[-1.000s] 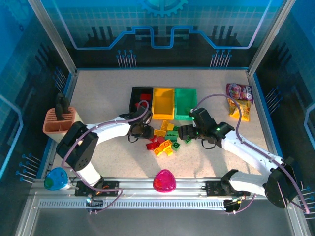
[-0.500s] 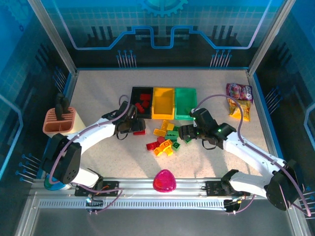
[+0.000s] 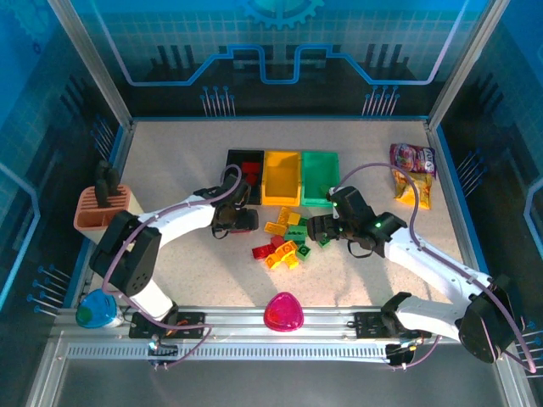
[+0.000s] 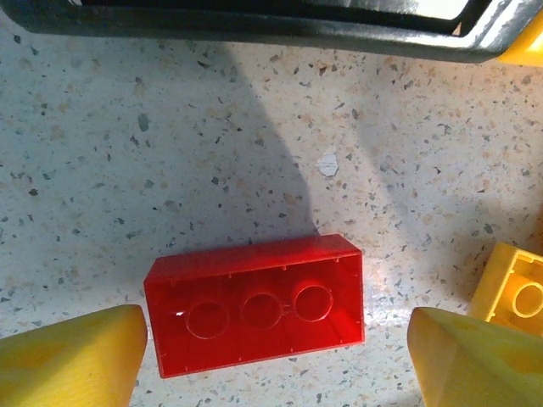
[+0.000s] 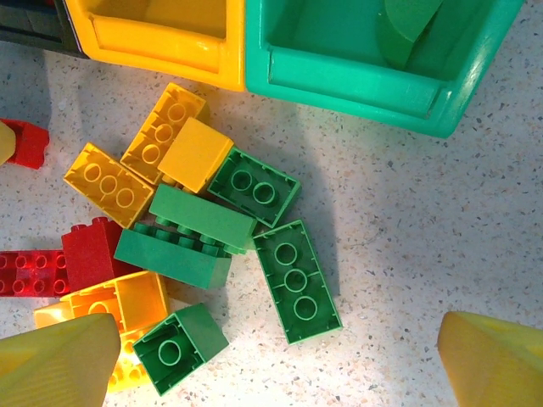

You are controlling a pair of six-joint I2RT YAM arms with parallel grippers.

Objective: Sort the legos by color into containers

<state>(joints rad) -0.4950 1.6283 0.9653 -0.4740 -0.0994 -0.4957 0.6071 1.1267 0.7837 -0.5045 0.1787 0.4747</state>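
Lying near black bin (image 4: 254,21) rim, red brick (image 4: 254,303), speckled tabletop (image 4: 127,153) between

The speckled worktop (image 3: 170,153) carried a black bin (image 3: 232,163), a yellow bin (image 3: 282,178) and a green bin (image 3: 320,176) side by side. Legos (image 3: 284,242) lay heaped just before them. A red brick (image 4: 254,301) lay apart, near the black bin. Packets (image 3: 413,174) lay at the right, a holder (image 3: 97,212) at the left.

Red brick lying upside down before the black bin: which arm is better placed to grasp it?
Left. The open left gripper straddles the red plastic brick by the black bin; the right gripper hovers over green bricks.
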